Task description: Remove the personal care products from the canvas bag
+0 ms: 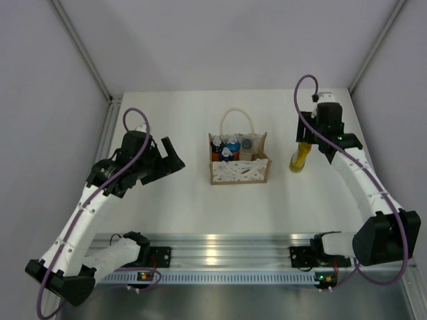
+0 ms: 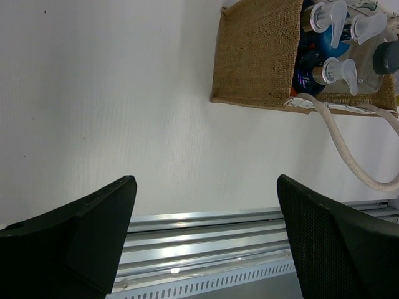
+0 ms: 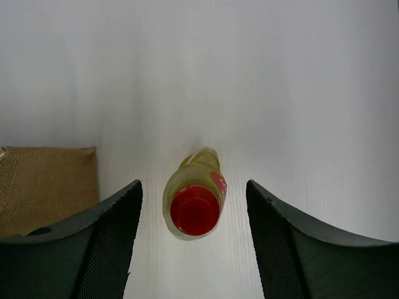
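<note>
Left gripper point(image 2: 206, 182), right gripper point(image 3: 193, 185) both spread wide

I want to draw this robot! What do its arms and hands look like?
The left arm and right arm are white tubes with chunky black joints. A thin purple cable loops along each one. Each arm ends in two wide black fingers with a bumpy, dotted inside. Tiny lights glow near the bases.

canvas bag point(image 2: 255, 56): 1 | spray-top bottles point(image 2: 338, 68): 3; grey-capped bottle point(image 2: 386, 57): 1 | yellow red-capped bottle point(image 3: 194, 199): 1
</note>
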`<state>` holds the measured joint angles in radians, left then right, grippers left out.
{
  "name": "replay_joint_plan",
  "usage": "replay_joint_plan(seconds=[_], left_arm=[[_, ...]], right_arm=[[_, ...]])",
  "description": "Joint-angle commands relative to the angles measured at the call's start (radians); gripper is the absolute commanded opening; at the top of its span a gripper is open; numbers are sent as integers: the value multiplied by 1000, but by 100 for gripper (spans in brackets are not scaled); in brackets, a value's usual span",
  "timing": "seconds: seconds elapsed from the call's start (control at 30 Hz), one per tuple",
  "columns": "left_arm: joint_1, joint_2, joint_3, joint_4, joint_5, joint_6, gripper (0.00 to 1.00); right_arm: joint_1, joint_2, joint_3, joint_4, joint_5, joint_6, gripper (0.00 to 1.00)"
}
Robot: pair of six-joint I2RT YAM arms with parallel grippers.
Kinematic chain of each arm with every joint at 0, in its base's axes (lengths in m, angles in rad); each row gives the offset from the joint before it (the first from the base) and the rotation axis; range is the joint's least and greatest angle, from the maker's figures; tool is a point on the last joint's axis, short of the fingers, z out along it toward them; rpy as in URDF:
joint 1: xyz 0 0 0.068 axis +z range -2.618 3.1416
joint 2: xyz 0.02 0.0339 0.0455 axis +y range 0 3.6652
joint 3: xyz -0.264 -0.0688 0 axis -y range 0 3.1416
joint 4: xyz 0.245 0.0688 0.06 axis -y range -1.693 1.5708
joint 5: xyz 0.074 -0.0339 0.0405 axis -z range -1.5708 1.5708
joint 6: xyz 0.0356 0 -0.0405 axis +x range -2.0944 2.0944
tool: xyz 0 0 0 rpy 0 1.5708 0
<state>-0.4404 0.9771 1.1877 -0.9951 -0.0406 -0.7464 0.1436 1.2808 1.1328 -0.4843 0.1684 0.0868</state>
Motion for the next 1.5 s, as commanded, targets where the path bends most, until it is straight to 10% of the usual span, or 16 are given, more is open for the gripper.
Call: replay_joint_plan(seconds=[0.0, 0.67, 1.47], left_arm=[[-4, 0, 12, 7, 11, 21, 99], [-7, 126, 33, 9, 2, 15, 99], [-8, 91, -22, 10, -30, 9, 99]], right_arm=[[-15, -35, 40, 90, 13, 8, 66], [511, 107, 309, -86, 183, 289, 61], [580, 453, 482, -364, 211, 470, 60]])
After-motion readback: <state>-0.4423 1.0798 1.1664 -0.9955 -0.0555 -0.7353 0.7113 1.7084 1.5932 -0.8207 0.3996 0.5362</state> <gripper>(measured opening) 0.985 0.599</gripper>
